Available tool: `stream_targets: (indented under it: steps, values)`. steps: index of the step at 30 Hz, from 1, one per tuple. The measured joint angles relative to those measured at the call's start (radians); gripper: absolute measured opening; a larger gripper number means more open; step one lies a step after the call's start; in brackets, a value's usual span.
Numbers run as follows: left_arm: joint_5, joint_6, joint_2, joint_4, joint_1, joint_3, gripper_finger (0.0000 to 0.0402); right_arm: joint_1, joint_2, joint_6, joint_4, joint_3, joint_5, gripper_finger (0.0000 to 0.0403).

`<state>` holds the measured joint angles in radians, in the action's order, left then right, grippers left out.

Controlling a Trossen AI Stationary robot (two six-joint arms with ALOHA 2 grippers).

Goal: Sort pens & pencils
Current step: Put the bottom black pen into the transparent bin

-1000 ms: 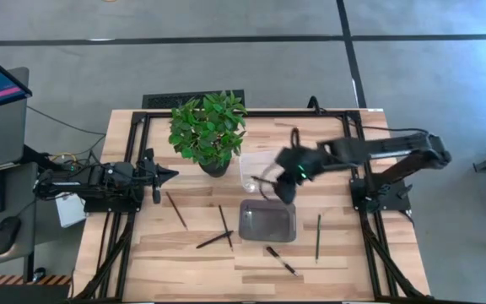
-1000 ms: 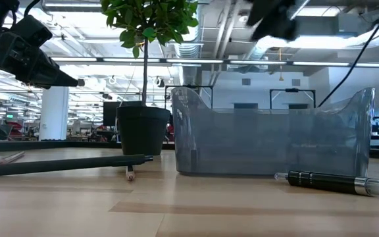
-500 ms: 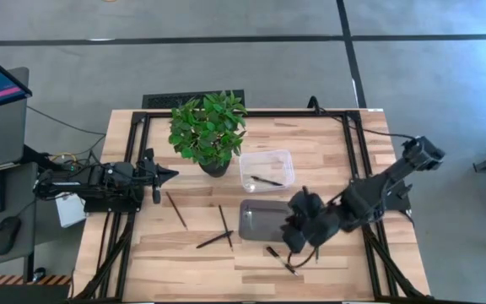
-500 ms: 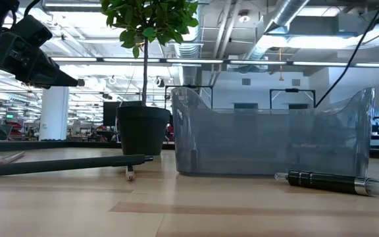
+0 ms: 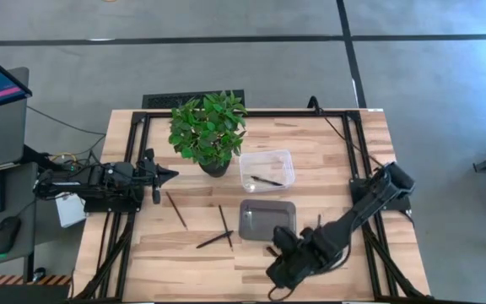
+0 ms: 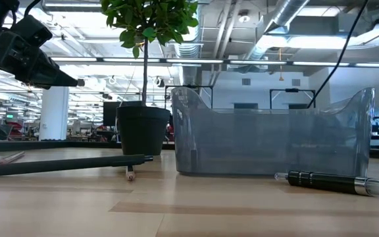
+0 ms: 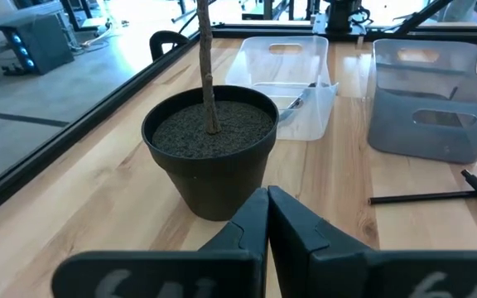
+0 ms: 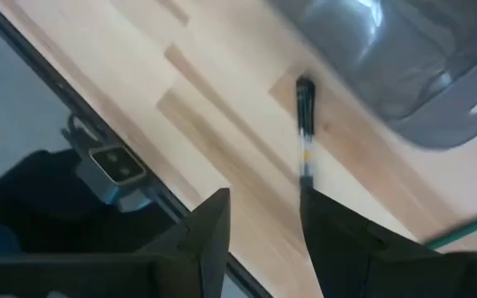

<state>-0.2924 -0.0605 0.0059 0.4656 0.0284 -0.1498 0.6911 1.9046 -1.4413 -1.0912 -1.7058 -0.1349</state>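
In the high view, several slim sticks lie flat on the wood: a brown one (image 5: 176, 209), two crossed dark ones (image 5: 224, 226) (image 5: 213, 241), and a thin one (image 5: 318, 222) partly under my right arm. Another lies inside the clear bin (image 5: 267, 180). A short black pen with a yellow band (image 8: 305, 124) lies beside the grey bin (image 5: 267, 219). My right gripper (image 5: 278, 272) (image 8: 263, 217) hovers open by the near edge, just beyond that pen, touching nothing. My left gripper (image 5: 172, 175) (image 7: 267, 199) waits shut at the table's left side, facing the plant pot (image 7: 214, 149).
A potted plant (image 5: 209, 128) stands at the far middle of the table, left of the clear bin (image 7: 292, 79). The grey bin (image 6: 275, 135) stands near the table's middle. A black frame rail (image 8: 131, 178) runs along the near edge, close under my right gripper.
My right arm has swung from above the clear bin toward the table's near edge, passing the grey bin's right side, and now reaches low over the black pen by the near rail. The sticks on the table have kept their places.
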Motion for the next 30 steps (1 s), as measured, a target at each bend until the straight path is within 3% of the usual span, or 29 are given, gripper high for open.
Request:
stream_targets:
  steps: [15, 30]
  values:
    - [0.0, -0.008, 0.0, 0.0, 0.0, 0.0, 0.0, 0.051, 0.179, -0.074, -0.068, -0.002, 0.03, 0.0175]
    - [-0.001, -0.024, 0.004, 0.001, 0.0, 0.0, 0.0, 0.059, 0.233, -0.092, 0.01, 0.075, 0.083, 0.0175]
